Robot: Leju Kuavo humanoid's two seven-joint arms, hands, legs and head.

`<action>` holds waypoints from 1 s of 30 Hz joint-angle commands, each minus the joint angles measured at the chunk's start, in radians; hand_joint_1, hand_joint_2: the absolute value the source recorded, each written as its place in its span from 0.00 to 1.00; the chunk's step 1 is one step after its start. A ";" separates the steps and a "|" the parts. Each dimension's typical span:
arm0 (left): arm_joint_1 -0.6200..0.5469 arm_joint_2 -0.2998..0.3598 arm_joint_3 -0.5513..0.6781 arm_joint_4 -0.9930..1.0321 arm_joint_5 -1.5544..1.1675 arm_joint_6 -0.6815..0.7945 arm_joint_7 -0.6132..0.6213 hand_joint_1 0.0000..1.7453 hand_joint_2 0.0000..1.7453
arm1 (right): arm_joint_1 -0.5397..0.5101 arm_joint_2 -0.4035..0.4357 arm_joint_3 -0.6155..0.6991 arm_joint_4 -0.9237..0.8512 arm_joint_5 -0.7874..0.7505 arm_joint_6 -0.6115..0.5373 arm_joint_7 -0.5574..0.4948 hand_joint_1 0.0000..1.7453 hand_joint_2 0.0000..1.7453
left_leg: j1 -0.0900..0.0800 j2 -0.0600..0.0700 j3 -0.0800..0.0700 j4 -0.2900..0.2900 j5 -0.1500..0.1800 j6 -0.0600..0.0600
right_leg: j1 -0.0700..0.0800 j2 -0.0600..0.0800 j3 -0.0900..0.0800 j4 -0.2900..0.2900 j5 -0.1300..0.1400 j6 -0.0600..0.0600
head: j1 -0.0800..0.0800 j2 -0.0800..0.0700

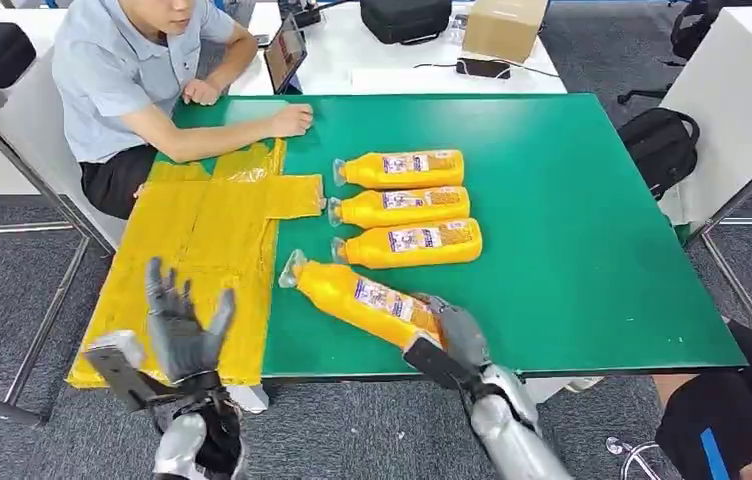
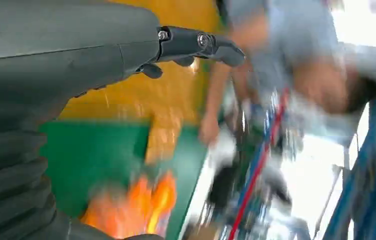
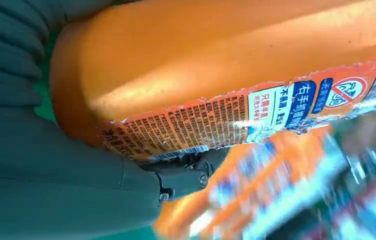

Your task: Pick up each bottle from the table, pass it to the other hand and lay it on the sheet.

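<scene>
Several orange bottles with clear caps are on the green table. Three lie side by side: the far one, the middle one and the near one. My right hand grips the base of a fourth bottle, which points diagonally toward the yellow sheet; its label and body show close in the right wrist view. My left hand hovers open over the near end of the sheet, fingers spread upward. Its fingers hold nothing.
A seated person rests a hand on the far left of the table beside the sheet. A tablet stands behind. A black backpack lies on the floor to the right. Another person's knee is at the lower right.
</scene>
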 commanded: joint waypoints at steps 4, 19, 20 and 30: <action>0.033 0.066 -0.043 -0.037 0.164 -0.153 0.042 0.00 1.00 | 0.152 0.021 -0.027 -0.387 -0.141 -0.144 -0.091 1.00 1.00 | -0.001 -0.002 -0.001 -0.001 -0.001 0.002 | 0.000 -0.003 0.000 -0.001 -0.002 -0.002 | 0.000 0.000; 0.037 0.099 -0.209 0.059 -0.110 -0.604 0.016 0.00 1.00 | 0.078 0.010 0.138 -0.245 -0.085 0.011 -0.135 0.97 1.00 | -0.002 0.000 0.002 -0.003 -0.002 0.002 | -0.001 -0.001 0.002 -0.004 -0.002 -0.002 | 0.000 0.000; 0.033 0.099 -0.210 0.062 -0.119 -0.609 0.016 0.00 1.00 | 0.069 0.008 0.151 -0.233 -0.077 0.015 -0.137 0.97 1.00 | -0.002 -0.001 -0.003 -0.001 -0.001 0.002 | -0.002 -0.001 -0.002 -0.002 -0.002 0.001 | 0.000 0.000; -0.017 0.081 -0.208 0.126 -0.103 -0.681 0.069 0.00 1.00 | -0.017 0.048 0.283 -0.154 -0.016 0.048 -0.154 0.97 1.00 | -0.002 -0.001 -0.003 -0.002 -0.001 0.002 | -0.002 -0.002 -0.001 -0.002 -0.002 0.000 | 0.001 0.000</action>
